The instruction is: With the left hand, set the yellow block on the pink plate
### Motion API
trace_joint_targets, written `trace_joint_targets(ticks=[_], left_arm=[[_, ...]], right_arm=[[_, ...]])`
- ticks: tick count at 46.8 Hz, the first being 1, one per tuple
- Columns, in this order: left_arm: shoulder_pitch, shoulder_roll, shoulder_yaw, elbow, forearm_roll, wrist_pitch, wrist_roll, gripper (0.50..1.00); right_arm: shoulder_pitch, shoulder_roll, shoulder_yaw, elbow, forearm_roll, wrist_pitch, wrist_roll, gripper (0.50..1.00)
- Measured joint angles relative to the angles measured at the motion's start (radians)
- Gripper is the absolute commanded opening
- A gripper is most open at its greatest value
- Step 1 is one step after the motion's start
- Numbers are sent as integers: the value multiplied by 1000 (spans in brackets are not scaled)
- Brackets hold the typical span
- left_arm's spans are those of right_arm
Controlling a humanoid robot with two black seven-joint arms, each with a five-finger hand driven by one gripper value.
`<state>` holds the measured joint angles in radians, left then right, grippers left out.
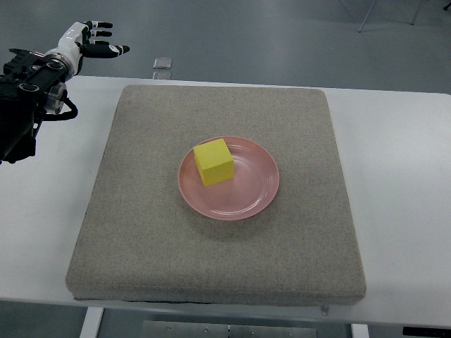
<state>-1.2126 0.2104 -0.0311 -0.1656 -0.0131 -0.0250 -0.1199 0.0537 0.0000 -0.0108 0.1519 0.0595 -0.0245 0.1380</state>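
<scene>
The yellow block [213,161] sits on the pink plate [246,193], on the plate's left half. The plate lies in the middle of the grey mat [141,232]. My left hand [97,39] hovers at the top left, beyond the table's far edge and well away from the plate, its fingers spread and holding nothing. The left arm's black forearm runs along the picture's left edge. No right arm shows.
The mat lies on a white table [402,176], with bare table on both sides of it. A small grey object [162,63] lies on the floor past the table's far edge.
</scene>
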Motion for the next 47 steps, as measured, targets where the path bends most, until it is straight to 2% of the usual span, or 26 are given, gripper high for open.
trace_joint_targets(ticks=[15, 22, 26, 36, 39, 42, 47], left_arm=[[43, -34, -305, 0, -24, -24, -23, 846], [68, -33, -436, 0, -40, -70, -55, 846], [76, -33, -459, 1, -42, -84, -77, 874], [87, -36, -485, 7, -51, -147, -149, 881], [91, -36, -490, 5, -52, -152, -155, 889], [92, -41, -490, 2, -53, -153, -156, 921], [93, -45, -490, 1, -52, -153, -156, 926]], right_arm=[[0, 0, 0, 0, 0, 0, 0, 924], [0, 0, 0, 0, 0, -1, 0, 924], [0, 0, 0, 0, 0, -1, 0, 924], [0, 0, 0, 0, 0, 0, 0, 924], [0, 0, 0, 0, 0, 0, 0, 924], [0, 0, 0, 0, 0, 0, 0, 924], [0, 0, 0, 0, 0, 0, 0, 924]])
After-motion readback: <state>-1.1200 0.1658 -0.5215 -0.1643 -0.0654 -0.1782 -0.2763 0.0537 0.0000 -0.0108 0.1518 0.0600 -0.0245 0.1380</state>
